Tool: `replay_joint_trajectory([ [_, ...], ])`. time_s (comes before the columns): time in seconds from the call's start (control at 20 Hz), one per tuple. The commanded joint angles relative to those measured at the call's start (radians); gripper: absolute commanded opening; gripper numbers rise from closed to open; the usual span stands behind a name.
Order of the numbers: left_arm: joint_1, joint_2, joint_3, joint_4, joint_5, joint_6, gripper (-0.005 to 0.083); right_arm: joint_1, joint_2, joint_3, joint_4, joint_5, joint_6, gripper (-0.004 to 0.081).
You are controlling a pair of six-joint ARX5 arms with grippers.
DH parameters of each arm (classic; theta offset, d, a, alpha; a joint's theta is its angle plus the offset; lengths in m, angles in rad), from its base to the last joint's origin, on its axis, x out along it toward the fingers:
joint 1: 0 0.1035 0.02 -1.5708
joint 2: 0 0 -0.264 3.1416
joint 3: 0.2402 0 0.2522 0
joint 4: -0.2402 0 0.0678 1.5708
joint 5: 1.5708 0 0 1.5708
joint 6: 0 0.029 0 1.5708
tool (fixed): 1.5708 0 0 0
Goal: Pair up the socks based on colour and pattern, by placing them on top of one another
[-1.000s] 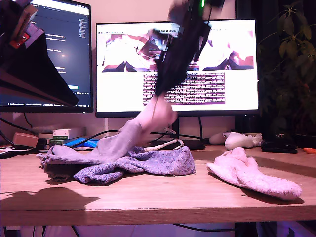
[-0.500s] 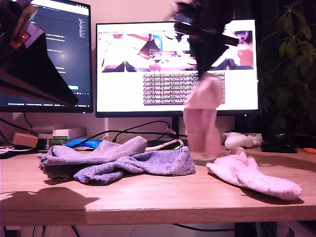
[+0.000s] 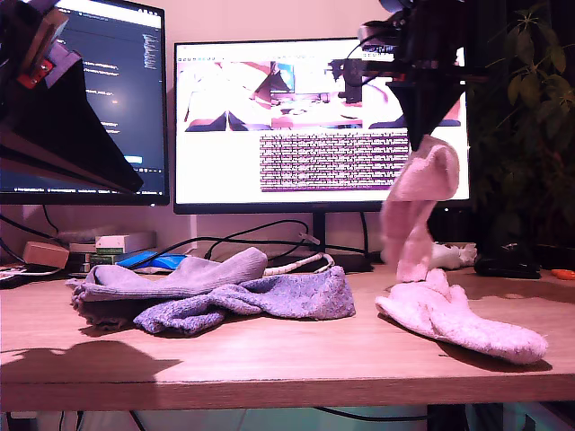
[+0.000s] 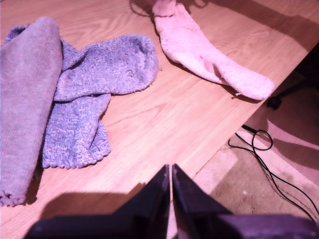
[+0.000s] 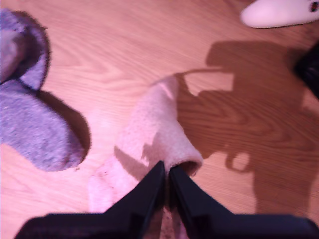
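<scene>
My second gripper (image 3: 429, 135) (image 5: 166, 172) is shut on a fuzzy pale pink sock (image 3: 415, 206) (image 5: 154, 129), which hangs in the air at the exterior view's right. Its lower end dangles just above a second pink sock (image 3: 463, 323) (image 4: 204, 50) lying flat on the table. Toward the exterior view's left, a grey sock (image 3: 180, 274) (image 4: 25, 99) lies over speckled blue-purple knit socks (image 3: 260, 301) (image 4: 94, 89) in a heap. My first gripper (image 4: 169, 172) is shut on nothing, held high above the table's front edge.
The first arm (image 3: 54, 135) fills the exterior view's upper left as a dark shape. Two monitors (image 3: 314, 126) stand behind the wooden table (image 3: 269, 359). A white controller (image 5: 279, 12) lies at the back, with cables and small boxes. A plant stands at the exterior view's right.
My second gripper has carried the pink sock off the heap and across toward the exterior view's right, until it hangs over the lying pink sock. The first arm has not moved.
</scene>
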Motion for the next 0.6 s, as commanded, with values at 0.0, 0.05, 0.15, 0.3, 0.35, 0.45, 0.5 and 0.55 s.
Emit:
replay_joint_trajectory([
  [0.0, -0.002, 0.004, -0.013, 0.001, 0.002, 0.005, -0.0020, 0.004, -0.037, -0.004, -0.001, 0.000, 0.005, -0.0013],
  [0.05, -0.002, 0.004, -0.013, 0.000, 0.002, 0.005, -0.0020, 0.004, -0.051, -0.005, -0.001, -0.002, 0.008, -0.0013],
  [0.15, -0.002, 0.004, -0.013, 0.001, 0.001, 0.005, -0.0020, 0.011, -0.082, -0.005, -0.001, -0.003, 0.012, -0.0013],
  [0.3, -0.002, 0.004, -0.013, 0.001, 0.001, 0.016, -0.0020, 0.038, -0.135, -0.011, -0.001, -0.002, 0.023, -0.0013],
  [0.35, -0.002, 0.004, -0.013, 0.001, 0.001, 0.016, -0.0020, 0.046, -0.148, -0.018, -0.001, -0.002, 0.024, -0.0013],
  [0.45, -0.002, 0.004, -0.013, 0.001, 0.001, 0.016, -0.0020, 0.061, -0.172, -0.044, 0.000, 0.004, 0.027, -0.0013],
  [0.5, -0.002, 0.004, -0.013, 0.001, 0.001, 0.016, -0.0020, 0.071, -0.185, -0.070, 0.014, 0.020, 0.028, -0.0013],
  [0.55, -0.002, 0.004, -0.013, 0.001, 0.001, 0.016, -0.0020, 0.077, -0.201, -0.105, 0.032, 0.035, 0.031, -0.0013],
])
